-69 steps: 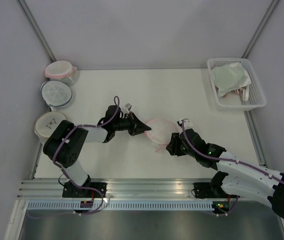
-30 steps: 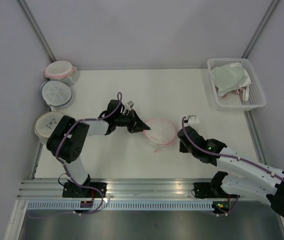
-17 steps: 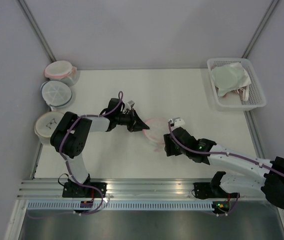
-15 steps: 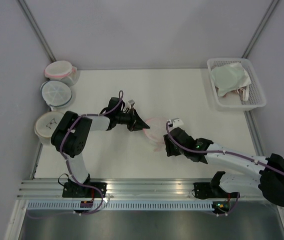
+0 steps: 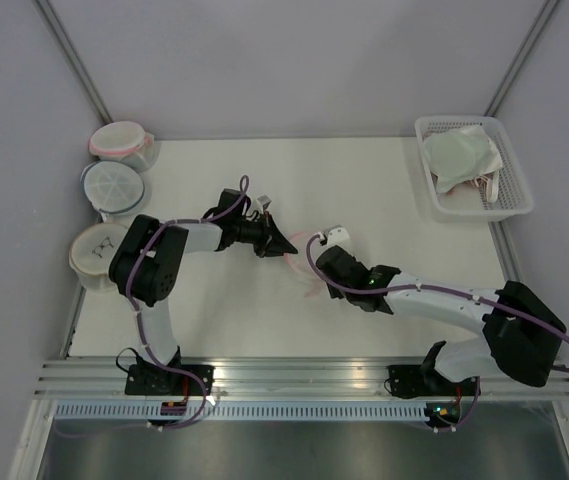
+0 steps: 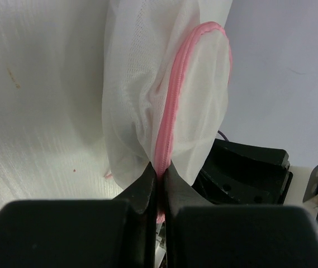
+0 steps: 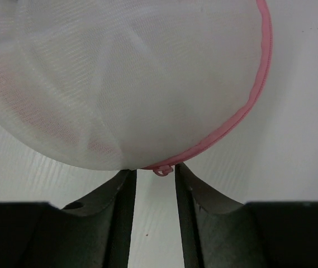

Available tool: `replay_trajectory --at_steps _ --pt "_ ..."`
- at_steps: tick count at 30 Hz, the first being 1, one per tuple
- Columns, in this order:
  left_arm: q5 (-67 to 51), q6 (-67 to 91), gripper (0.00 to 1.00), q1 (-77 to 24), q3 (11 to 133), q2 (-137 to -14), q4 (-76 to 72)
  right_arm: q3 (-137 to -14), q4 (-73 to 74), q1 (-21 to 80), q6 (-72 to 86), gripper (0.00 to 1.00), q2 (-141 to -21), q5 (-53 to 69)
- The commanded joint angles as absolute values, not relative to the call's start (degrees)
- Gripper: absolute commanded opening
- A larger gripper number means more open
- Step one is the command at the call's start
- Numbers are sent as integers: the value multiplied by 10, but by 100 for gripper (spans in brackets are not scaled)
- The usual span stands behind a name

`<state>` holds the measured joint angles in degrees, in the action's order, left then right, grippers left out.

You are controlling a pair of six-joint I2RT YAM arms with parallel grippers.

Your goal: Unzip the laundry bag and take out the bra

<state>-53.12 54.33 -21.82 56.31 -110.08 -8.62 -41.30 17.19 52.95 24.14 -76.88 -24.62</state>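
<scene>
Laundry bag (image 5: pixel 302 262): mid-table, between the two hands and mostly under the right arm in the top view. It is a round domed pouch of fine white mesh, soft and slack, with creases radiating across the dome. A pink zipper rim runs round its edge. Only pale folds show through the mesh, and I cannot sort out the contents.

Left hand (image 6: pixel 159 173): closed tight, black fingers pinching the pink rim on the bag's left side. The mesh bunches up from the pinch.

Right hand (image 7: pixel 154 173): jaws part-open at the bag's near-right edge and gripping nothing. A small pink zipper pull (image 7: pixel 162 170) hangs from the rim in the gap between the fingertips. I cannot tell whether either finger touches it.

Table (image 5: pixel 364 190): white, with a faint woven sheen up close and a small brown speck (image 6: pixel 13 78) in the left wrist view.

- Left edge: three more round mesh pouches in a row. The far pouch (image 5: pixel 121 139) has a pink rim, the blue-rimmed pouch (image 5: pixel 114 186) is in the middle, and the tan-rimmed pouch (image 5: pixel 99 252) is nearest.
- Far right corner: a white slotted plastic basket (image 5: pixel 509 205) holding pale cloth pieces (image 5: pixel 459 155).

Room: plain pale grey-lilac walls with metal frame posts. An aluminium rail (image 5: pixel 294 375) at the near edge carries both arm bases.
</scene>
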Motion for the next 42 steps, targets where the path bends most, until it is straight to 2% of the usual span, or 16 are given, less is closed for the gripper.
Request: replay_trajectory --at_steps 1,2,3,5,14,20,21,23,25,28,29,31,32,34,38,42 --pt "-553 510 2 -214 579 -1110 -72 -446 144 532 223 38 -798 -298" --pt "-552 508 2 -214 581 -1110 -71 -450 147 532 224 31 -804 -303" --pt "-553 505 2 -212 581 -1110 -69 -454 151 532 228 16 -808 -308" --pt "-555 503 2 -208 581 -1110 -66 -459 158 533 235 0 -809 -318" --pt "-552 466 2 -180 626 -1140 -12 -460 245 532 293 1 -774 -403" --pt "-552 418 4 -179 706 -1190 60 -442 268 533 304 0 -744 -385" --pt "-550 413 7 -178 733 -1200 75 -438 266 532 296 1 -731 -355" --pt "-551 420 43 -176 758 -1222 81 -429 253 533 286 0 -715 -309" --pt "-552 435 74 -175 784 -1228 76 -426 250 536 287 1 -699 -271" --pt "-521 465 79 -177 767 -1185 61 -429 256 546 299 0 -697 -274" --pt "-478 470 80 -178 752 -1162 60 -429 256 547 300 0 -700 -278" --pt "-438 484 81 -180 683 -1072 53 -432 252 547 301 0 -708 -273" --pt "-424 513 82 -184 609 -1039 36 -432 251 548 301 0 -712 -267" --pt "-418 543 83 -206 531 -939 -34 -434 231 549 295 1 -723 -245" --pt "-373 622 87 -257 361 -807 -91 -427 151 559 266 0 -737 -78" --pt "-348 703 94 -299 282 -730 -180 -427 100 567 264 1 -750 -16"
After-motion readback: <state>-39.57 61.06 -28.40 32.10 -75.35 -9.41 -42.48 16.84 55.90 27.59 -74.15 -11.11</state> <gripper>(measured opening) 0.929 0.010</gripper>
